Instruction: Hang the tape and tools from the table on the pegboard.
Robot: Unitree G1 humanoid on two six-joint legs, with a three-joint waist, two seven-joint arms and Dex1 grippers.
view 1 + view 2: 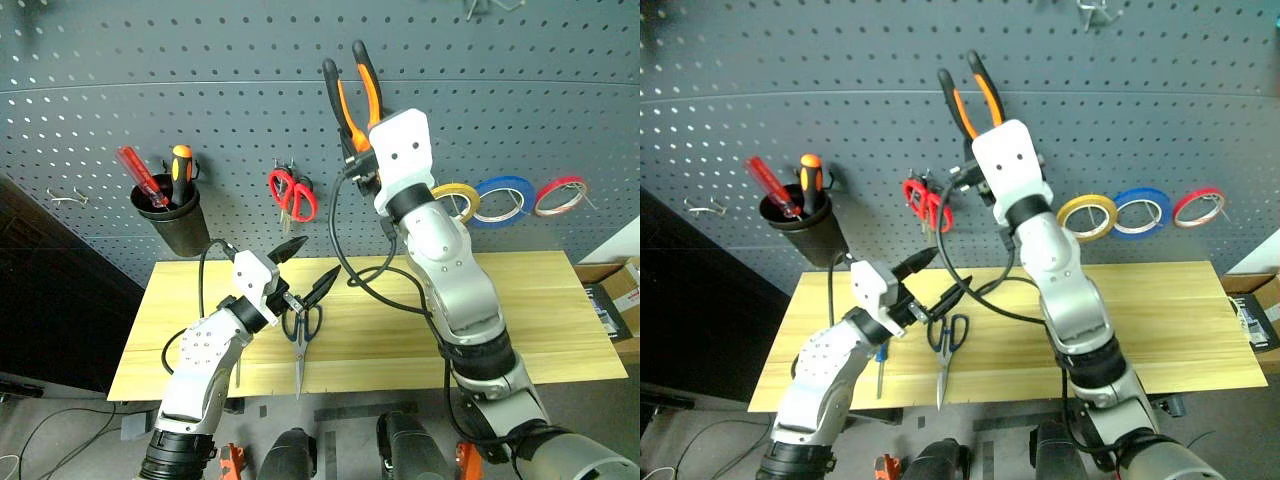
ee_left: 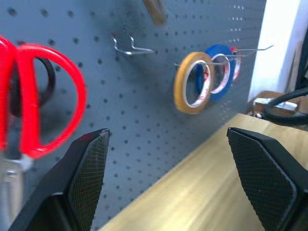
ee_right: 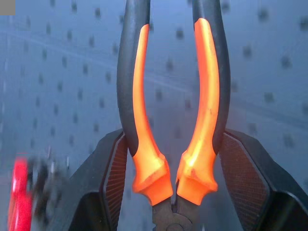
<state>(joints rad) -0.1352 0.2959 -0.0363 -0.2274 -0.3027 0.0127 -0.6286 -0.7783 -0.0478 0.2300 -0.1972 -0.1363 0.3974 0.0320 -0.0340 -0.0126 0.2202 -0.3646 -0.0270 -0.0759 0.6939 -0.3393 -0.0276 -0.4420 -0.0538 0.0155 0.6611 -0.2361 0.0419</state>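
Observation:
My right gripper (image 1: 362, 160) is raised in front of the dark grey pegboard (image 1: 150, 80), shut on the small pliers (image 1: 355, 95), whose orange-and-black handles (image 3: 144, 120) point up. My left gripper (image 1: 310, 262) hangs open and empty well above the pale wood table (image 1: 540, 320). Beneath it lie the black-looped steel scissors (image 1: 302, 335), blades toward the front edge. The blue-handled screwdriver (image 1: 880, 355) rests on the table beside my left arm. The yellow tape (image 1: 441, 190) hangs on a hook on the board, also visible in the left wrist view (image 2: 179, 84).
A blue tape ring (image 1: 505, 181) and a red tape ring (image 1: 560, 182) hang right of the yellow one. Red-looped scissors (image 1: 293, 193) hang mid-board. A black cup (image 1: 180, 230) with screwdrivers hangs at left, beyond it a wire hook (image 1: 65, 200). Cardboard boxes (image 1: 620, 295) stand past the table's right end.

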